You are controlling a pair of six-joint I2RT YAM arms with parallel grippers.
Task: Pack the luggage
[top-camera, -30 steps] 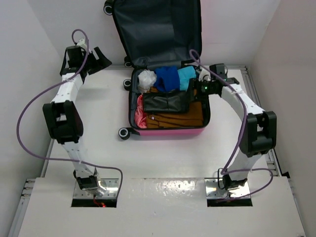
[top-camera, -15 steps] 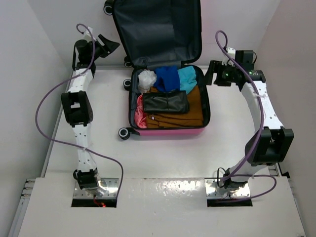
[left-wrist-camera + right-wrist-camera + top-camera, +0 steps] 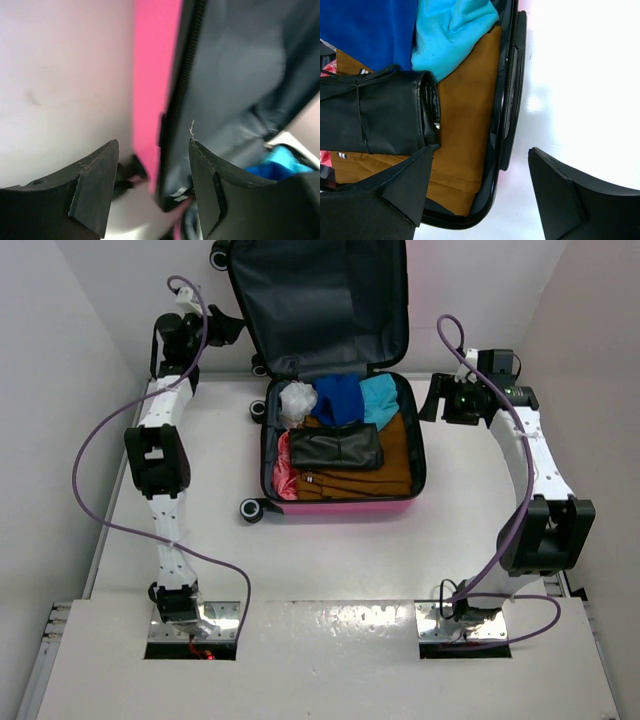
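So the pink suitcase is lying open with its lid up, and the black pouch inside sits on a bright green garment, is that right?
Not quite: the garment under the black pouch is mustard-brown, not green, as the right wrist view shows. The rest holds: the pink suitcase lies open with its lid up.

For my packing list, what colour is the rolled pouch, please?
The pouch is black, clearest in the right wrist view.

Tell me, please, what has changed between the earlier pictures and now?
The right gripper pulled out of the luggage to its right side, open. The left gripper swung in to the left edge of the lid, jaws straddling it. The black pouch settled flat; the clothes stayed put.
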